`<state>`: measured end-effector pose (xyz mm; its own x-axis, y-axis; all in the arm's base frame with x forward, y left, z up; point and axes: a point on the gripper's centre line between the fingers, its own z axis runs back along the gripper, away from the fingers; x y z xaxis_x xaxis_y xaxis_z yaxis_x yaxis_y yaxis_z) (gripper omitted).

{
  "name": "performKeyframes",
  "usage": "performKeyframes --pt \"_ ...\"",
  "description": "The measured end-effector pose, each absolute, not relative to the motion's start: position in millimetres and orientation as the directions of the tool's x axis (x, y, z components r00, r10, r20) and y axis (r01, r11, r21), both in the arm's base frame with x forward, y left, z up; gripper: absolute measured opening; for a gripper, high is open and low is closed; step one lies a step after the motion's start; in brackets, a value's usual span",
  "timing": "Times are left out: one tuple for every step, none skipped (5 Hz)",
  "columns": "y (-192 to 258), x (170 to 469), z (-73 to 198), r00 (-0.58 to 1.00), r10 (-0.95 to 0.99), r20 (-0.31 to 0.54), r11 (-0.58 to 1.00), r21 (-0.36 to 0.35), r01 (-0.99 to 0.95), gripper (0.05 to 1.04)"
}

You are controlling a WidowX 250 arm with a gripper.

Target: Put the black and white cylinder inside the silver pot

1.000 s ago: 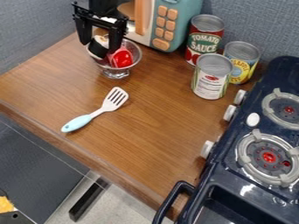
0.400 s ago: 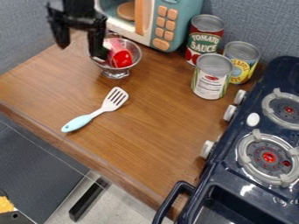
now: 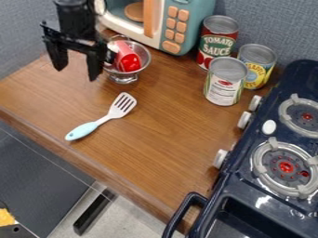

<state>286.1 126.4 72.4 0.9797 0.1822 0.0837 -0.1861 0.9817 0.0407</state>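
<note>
Beside the footed silver pot (image 3: 142, 56), my pincer (image 3: 77, 74) hangs with its two fingers spread wide and nothing between them. The black and white cylinder (image 3: 111, 56) seems to be at the pot's left side as the camera sees it; I can make out a dark part and some pale surface past my nearer finger, and the rest is hidden. How deep it sits, I cannot tell. The red and pink toy (image 3: 129, 60) shares the bowl.

I judge the cylinder to be a light, stiff play piece, smooth enough to roll or slip if I caught only its edge, and not one that would give under my grip or break easily. Should it need reseating, I would take it across the barrel near its middle, both pads flat on opposite sides, squeezing modestly. Its curved end would make a poor hold. The pot looks like thin metal on a narrow foot, so a knock on its rim might tip it; I would come from straight above.
</note>
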Motion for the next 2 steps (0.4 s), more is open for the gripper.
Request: performKeyframes --pt "122 291 65 0.984 0.152 0.095 0.975 0.147 -0.165 1.001" --pt "121 291 52 0.994 0.097 0.046 0.979 0.174 -0.104 1.001"
